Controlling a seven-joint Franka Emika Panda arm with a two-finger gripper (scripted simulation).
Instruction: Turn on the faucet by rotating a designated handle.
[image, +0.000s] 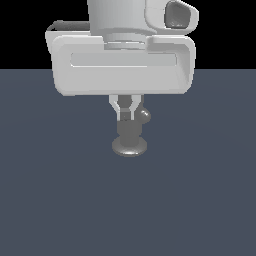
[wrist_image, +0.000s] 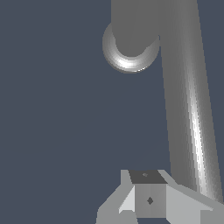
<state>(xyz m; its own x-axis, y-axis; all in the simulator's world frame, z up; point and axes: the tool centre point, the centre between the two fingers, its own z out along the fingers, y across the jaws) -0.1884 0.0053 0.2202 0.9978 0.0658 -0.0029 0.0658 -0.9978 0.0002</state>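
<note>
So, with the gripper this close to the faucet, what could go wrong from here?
1. In the exterior view the gripper sits in front of the faucet body, while the handle sticks out to that view's right. It may push the body instead.
2. In the wrist view the handle runs beside the fingers, not between them, so it could slip off.

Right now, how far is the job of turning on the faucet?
Done: the hand is down in front of the faucet, at its upper part. In hand: the fingers look close together, and the handle pokes out on the exterior view's right; the wrist view shows the rod passing beside them. Contact cannot be told. Left: pushing the handle round.
</note>
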